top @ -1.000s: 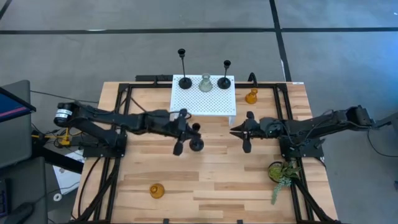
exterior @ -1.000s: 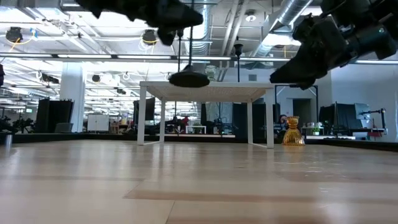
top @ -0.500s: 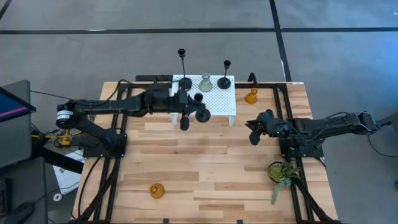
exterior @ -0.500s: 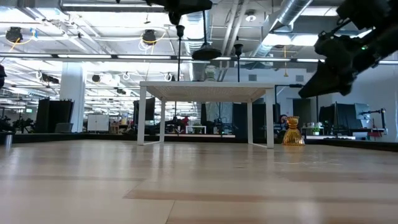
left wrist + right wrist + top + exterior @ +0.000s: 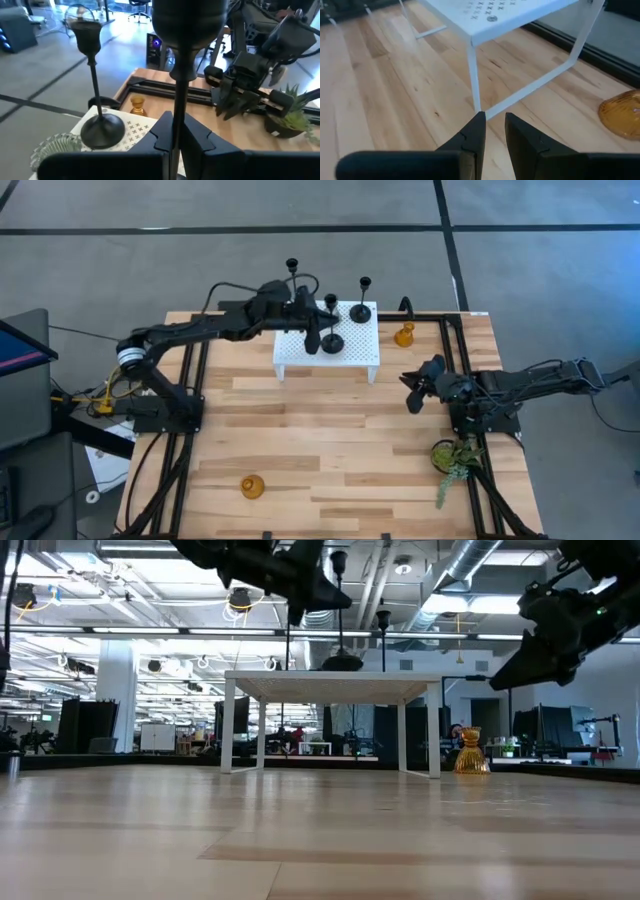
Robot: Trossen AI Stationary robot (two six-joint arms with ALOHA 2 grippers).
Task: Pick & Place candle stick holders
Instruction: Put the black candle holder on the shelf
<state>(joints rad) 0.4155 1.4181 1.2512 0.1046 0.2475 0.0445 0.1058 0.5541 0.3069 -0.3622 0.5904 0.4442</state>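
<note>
The left gripper [image 5: 313, 330], clamped on a black holder [image 5: 331, 340] just above the white rack [image 5: 350, 355] at 12 o'clock, must next lower and release it, while the empty right gripper [image 5: 412, 392], slightly parted, waits at 3 o'clock.

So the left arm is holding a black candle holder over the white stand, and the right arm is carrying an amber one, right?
Not quite. The left gripper does hold a black candle holder over the white stand, but the right gripper carries nothing, as the right wrist view shows. The amber holders stand on the table.
</note>
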